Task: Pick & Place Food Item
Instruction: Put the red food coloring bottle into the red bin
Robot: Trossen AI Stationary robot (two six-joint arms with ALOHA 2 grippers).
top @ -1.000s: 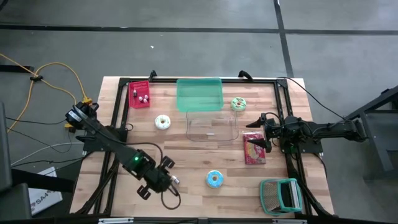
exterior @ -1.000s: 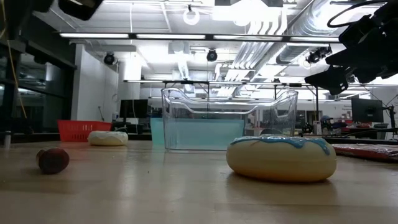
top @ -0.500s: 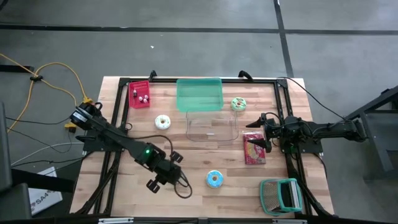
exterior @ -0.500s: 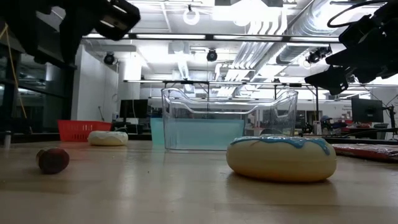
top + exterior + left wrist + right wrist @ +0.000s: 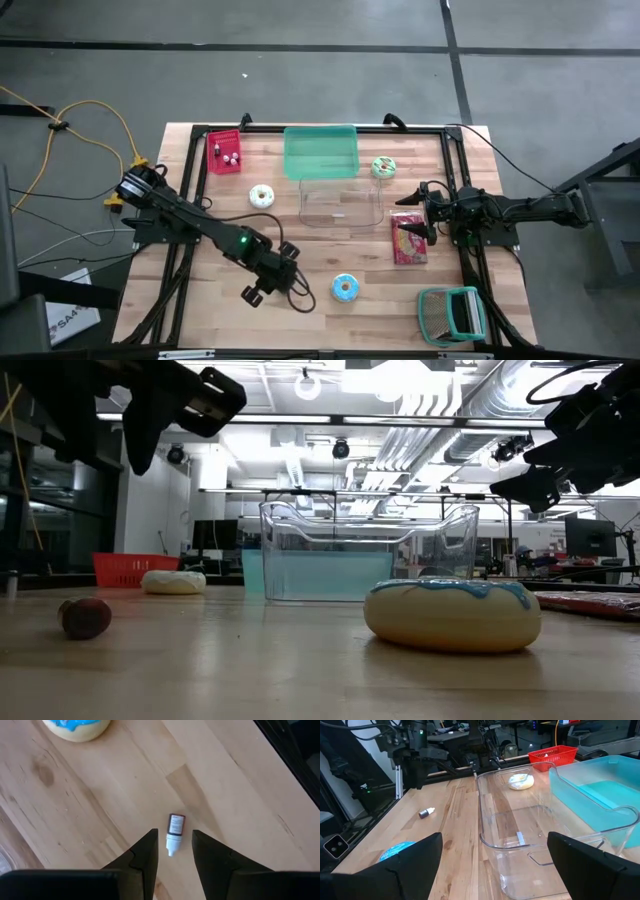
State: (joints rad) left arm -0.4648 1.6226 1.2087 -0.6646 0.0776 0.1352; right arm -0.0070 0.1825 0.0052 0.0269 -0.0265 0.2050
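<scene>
the left gripper [image 5: 173,851] hangs over the near part of the table [image 5: 300,235], pointing steeply down, its two dark fingers [image 5: 145,855] parted by a narrow gap and pinching nothing. a small bottle [image 5: 174,833] with a dark cap and a white tip lies flat on the wood straight below, its white tip showing in the gap between the fingertips and its capped end reaching out past them; the fingers stand above it and do not touch it. in the right wrist view the same bottle [image 5: 426,812] lies on the bare wood in front of the left arm. the blue-iced donut [image 5: 344,288] sits on the table near that gripper, to its right in the high view, well clear of the fingers. the clear bin [image 5: 340,205] stands at the table's middle with the teal bin [image 5: 321,152] behind it. the right gripper [image 5: 428,210] waits at the right edge, its fingers [image 5: 410,857] spread wide and empty, facing the clear bin.
</scene>
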